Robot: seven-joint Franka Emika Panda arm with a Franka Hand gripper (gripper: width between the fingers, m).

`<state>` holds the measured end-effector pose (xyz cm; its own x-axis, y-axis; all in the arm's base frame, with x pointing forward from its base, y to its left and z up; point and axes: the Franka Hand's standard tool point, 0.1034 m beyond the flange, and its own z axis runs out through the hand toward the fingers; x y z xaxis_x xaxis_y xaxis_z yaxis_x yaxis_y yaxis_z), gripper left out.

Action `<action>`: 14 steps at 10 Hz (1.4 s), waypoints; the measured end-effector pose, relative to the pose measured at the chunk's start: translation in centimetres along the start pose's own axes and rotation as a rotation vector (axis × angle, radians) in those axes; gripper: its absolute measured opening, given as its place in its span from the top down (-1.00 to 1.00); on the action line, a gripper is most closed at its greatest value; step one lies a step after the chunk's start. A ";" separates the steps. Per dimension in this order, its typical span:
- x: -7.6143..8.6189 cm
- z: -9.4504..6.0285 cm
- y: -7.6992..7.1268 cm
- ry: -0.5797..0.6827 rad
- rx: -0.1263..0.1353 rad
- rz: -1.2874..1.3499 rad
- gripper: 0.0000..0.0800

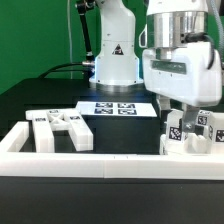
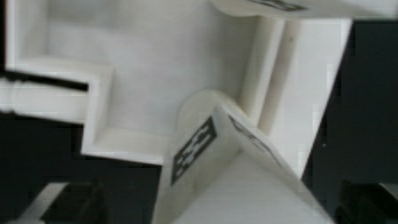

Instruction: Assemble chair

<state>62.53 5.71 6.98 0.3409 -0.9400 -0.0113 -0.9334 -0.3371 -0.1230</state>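
Two clusters of chair parts point(image 1: 60, 130) sit well apart; fingers point(image 2: 45, 203), seemingly spread, straddle one tagged part point(image 2: 222, 170).

- The hand point(image 1: 186, 112), to the exterior view's right of the marker board point(image 1: 118, 107), has its fingertips lost among the chair parts point(image 1: 190, 135); the jaw gap cannot be told.
- Those parts run past the picture's edge.
- The rail point(image 1: 110, 152) hides their bases.
- In the wrist view everything is blurred, and the tag point(image 2: 192, 150) is unreadable.

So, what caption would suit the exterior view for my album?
Robot gripper above tagged white chair parts, more parts lying across the black table.
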 end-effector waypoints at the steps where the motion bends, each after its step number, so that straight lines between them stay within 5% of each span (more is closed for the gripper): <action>1: 0.0 0.0 0.0 0.000 0.000 -0.111 -0.62; 5: 0.3 -0.1 0.0 0.002 0.000 -0.476 -0.62; 9: 0.4 -0.1 0.0 0.024 -0.028 -0.753 -0.62; 11: 0.5 -0.1 0.1 0.024 -0.028 -0.773 0.03; 14: 0.6 -0.1 0.1 0.024 -0.028 -0.773 0.28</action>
<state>62.65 5.16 7.03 0.8945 -0.4381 0.0891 -0.4340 -0.8988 -0.0616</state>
